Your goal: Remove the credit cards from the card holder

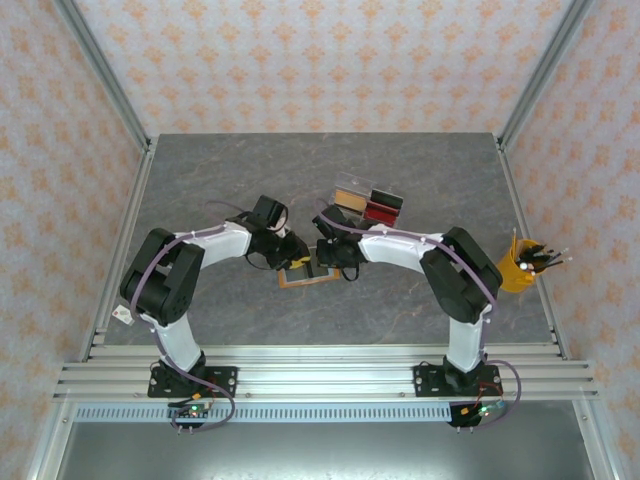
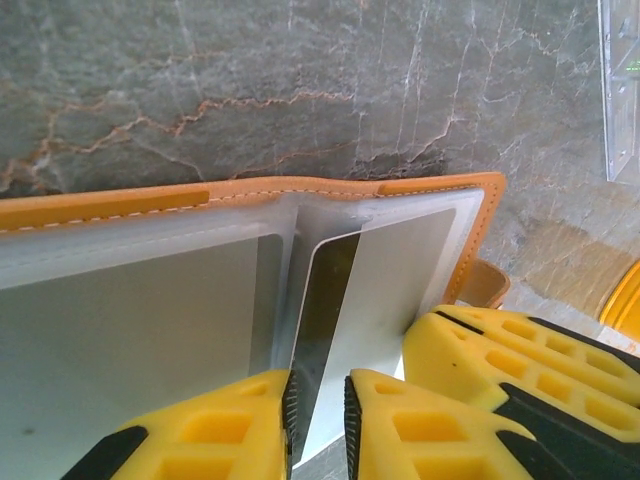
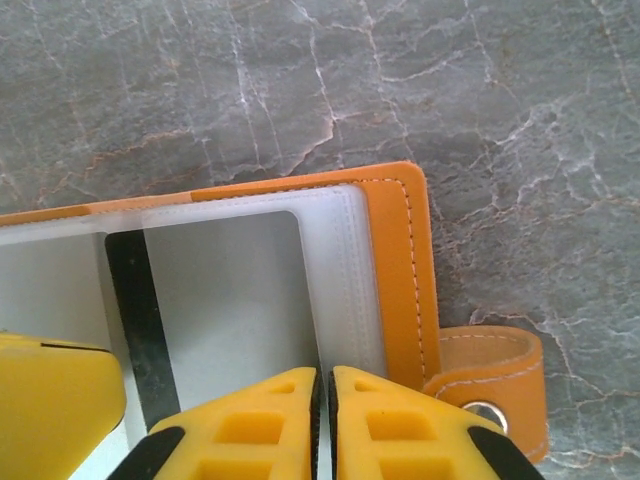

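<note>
Seen from above, both wrists cover most of the card holder (image 1: pixel 305 277), which lies open mid-bench (image 1: pixel 400 160). Its near edge is cut off in the wrist views. The left fingers (image 2: pixel 230 430), a narrow gap apart, straddle one striped credit card (image 2: pixel 325 320) tilted up from a clear sleeve. The right fingers (image 3: pixel 260 420) are pressed together over the right sleeve; I cannot tell whether they nip anything. One holder, one sure card.

I note left arm (image 1: pixel 182 335), right arm (image 1: pixel 400 243): white links, black joints, purple cables; 2 yellow pocketed fingers (image 3: pixel 390 425) each, black-trimmed.
</note>
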